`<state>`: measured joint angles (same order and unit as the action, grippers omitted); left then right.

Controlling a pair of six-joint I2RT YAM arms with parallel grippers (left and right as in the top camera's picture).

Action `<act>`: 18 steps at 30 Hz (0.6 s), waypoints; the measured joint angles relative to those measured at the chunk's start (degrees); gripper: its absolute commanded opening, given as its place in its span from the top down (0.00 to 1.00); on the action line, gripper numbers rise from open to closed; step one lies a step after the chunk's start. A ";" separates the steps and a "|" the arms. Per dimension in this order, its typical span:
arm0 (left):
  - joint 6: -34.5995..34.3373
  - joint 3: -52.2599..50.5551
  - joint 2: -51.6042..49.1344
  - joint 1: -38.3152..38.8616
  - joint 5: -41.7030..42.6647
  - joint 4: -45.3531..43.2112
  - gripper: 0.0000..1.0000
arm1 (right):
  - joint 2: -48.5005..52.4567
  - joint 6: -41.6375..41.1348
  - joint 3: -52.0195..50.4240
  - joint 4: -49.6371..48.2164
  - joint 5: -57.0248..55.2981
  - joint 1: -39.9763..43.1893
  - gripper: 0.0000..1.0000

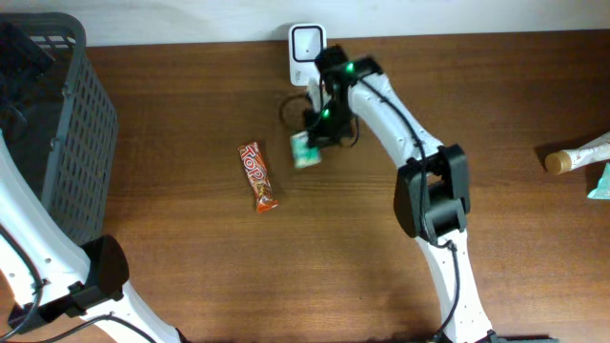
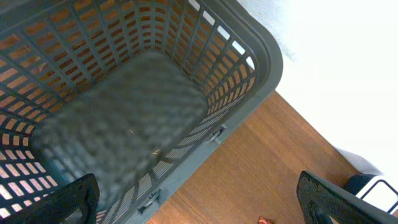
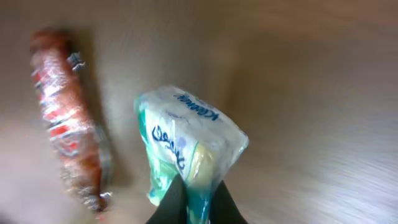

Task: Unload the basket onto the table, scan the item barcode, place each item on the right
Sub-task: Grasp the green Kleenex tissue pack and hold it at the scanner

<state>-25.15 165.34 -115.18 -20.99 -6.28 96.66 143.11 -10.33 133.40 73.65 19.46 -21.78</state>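
Note:
A pale green and white Kleenex tissue pack [image 1: 305, 151] [image 3: 186, 146] hangs pinched by one end in my right gripper [image 1: 317, 129] [image 3: 198, 205], which is shut on it. The black fingers [image 3: 171, 202] squeeze the wrapper thin. The pack sits just in front of the white barcode scanner [image 1: 306, 48] at the table's back edge. I see no barcode on the faces that show. My left gripper [image 2: 202, 202] is open and holds nothing, above the corner of the grey basket [image 2: 155, 93].
A red candy bar [image 1: 257, 176] [image 3: 68, 143] lies on the wood left of the pack. The grey basket [image 1: 57, 124] fills the far left. A tan-capped tube [image 1: 577, 155] and a teal packet [image 1: 600, 183] lie at the right edge.

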 measured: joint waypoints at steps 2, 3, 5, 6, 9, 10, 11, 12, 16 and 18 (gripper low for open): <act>0.00 0.00 0.00 0.00 0.00 0.02 0.01 | 0.00 0.17 8.44 0.70 -19.54 -0.02 0.96; 0.00 0.00 0.00 0.00 0.02 0.02 0.01 | -0.04 0.50 10.69 -2.45 -28.00 -0.17 0.96; 0.00 0.00 0.00 0.00 0.00 0.02 0.01 | -0.04 7.32 10.82 -12.85 -39.89 -0.42 0.96; 0.00 0.00 0.00 0.00 0.00 0.00 0.01 | 0.02 10.21 10.71 -19.61 -41.81 -0.44 0.96; 0.00 0.00 0.02 0.00 0.02 0.02 0.01 | 0.55 17.94 10.71 -32.59 -44.04 -0.50 0.96; 0.00 0.00 0.02 0.00 0.00 -0.02 0.01 | 0.63 19.89 10.71 -35.32 -43.50 -0.55 0.96; 0.00 0.00 0.02 0.00 0.00 0.00 0.01 | 0.90 21.77 10.71 -38.42 -42.03 -0.55 0.96; 0.00 0.00 0.02 0.00 0.02 0.02 0.01 | 1.11 23.82 10.71 -39.98 -39.98 -0.59 0.96; 0.00 0.00 0.02 0.00 0.02 0.00 0.01 | 3.52 27.10 10.71 -41.57 -35.67 -0.74 0.96; 0.00 0.00 0.02 0.00 0.00 0.02 0.01 | 5.44 27.50 10.71 -40.87 -35.15 -0.76 0.96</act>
<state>-25.15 165.34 -115.15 -20.99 -6.28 96.68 148.55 17.17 144.11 32.77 -15.68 -22.55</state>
